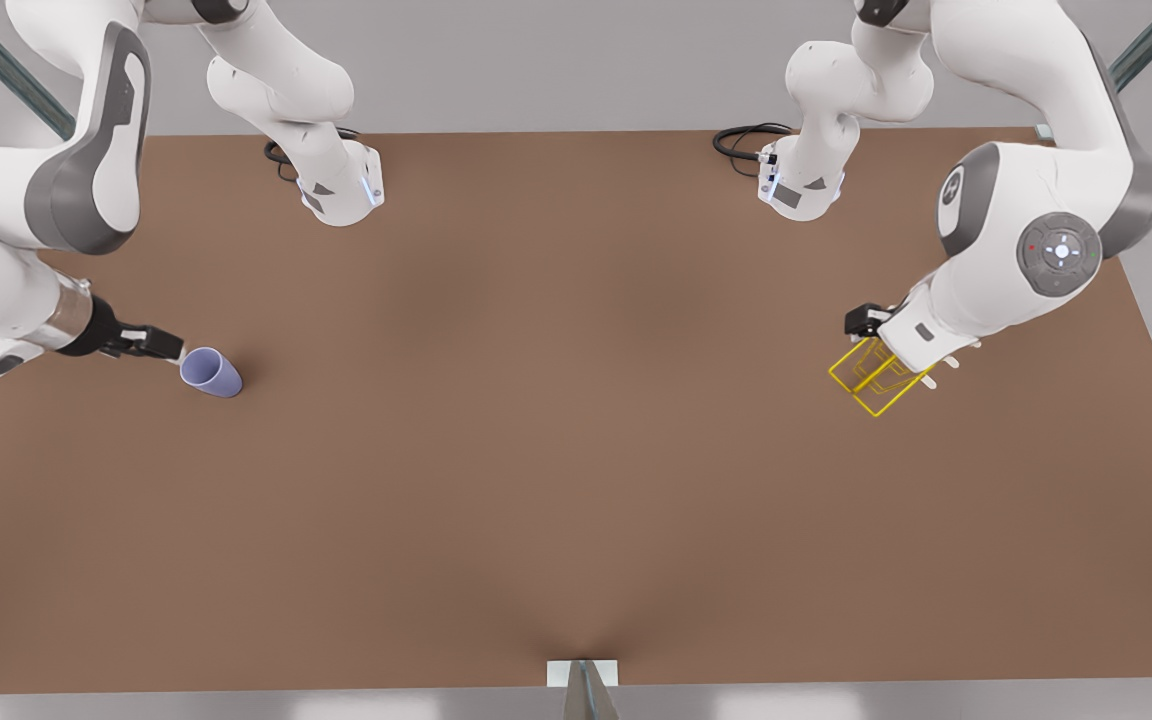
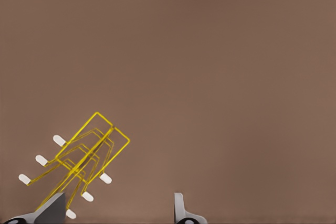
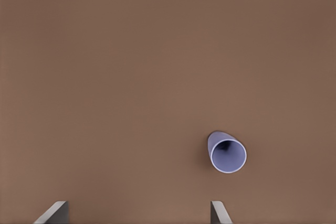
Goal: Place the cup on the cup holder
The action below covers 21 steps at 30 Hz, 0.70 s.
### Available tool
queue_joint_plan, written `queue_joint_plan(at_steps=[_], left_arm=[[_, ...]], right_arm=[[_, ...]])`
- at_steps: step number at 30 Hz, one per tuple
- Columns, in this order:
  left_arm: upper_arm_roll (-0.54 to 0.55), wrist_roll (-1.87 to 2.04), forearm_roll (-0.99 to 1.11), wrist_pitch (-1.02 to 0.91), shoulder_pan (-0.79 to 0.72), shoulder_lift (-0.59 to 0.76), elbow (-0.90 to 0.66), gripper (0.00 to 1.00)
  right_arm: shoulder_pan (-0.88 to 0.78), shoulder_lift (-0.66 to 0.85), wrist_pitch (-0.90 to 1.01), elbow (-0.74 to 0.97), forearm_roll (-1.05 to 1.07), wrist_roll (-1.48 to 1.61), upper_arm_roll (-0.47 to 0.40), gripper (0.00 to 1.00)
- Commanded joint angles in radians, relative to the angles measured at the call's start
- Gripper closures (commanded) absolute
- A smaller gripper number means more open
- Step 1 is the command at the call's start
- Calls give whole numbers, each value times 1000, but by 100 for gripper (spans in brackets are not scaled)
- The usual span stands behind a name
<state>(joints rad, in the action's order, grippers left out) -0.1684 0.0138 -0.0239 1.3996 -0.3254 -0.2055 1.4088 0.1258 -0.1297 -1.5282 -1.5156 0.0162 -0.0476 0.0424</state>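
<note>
**Both hands open, cup and cup holder unheld**

Your right hand is at the front view's left, over the bench. Its fingers stand apart and hold nothing. The cup stands on the bench just beyond those fingertips, mouth up; in the right wrist view it sits ahead of the hand and off to one side of the gap, not between the fingers.

Your left hand is at the front view's right, fingers apart and empty. The cup holder rests on the bench under that hand, one finger overlapping its wire prongs. I cannot tell whether they touch. Cup and cup holder lie well apart.
</note>
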Motion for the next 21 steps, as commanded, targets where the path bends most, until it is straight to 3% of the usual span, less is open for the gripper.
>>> queue_joint_plan(at_steps=[1, 6, 9, 12, 21], left_arm=[[0, 2, 1, -21, 0, -2, -1, 0], [1, 8, 13, -14, -10, -12, 10, 0], [1, 0, 9, -45, -10, -11, 30, 0], [1, 5, 10, -53, -10, -12, 39, 0], [1, 2, 12, -60, -10, -14, 56, 0]], right_arm=[[2, -4, -23, 3, 1, -11, -1, 0], [-12, -114, -49, 0, 16, 88, 10, 0], [-14, 41, -213, -314, 22, 92, 30, 0], [-12, 82, -337, -459, 19, 92, 57, 0], [113, 27, -504, -531, 8, 223, 31, 0]])
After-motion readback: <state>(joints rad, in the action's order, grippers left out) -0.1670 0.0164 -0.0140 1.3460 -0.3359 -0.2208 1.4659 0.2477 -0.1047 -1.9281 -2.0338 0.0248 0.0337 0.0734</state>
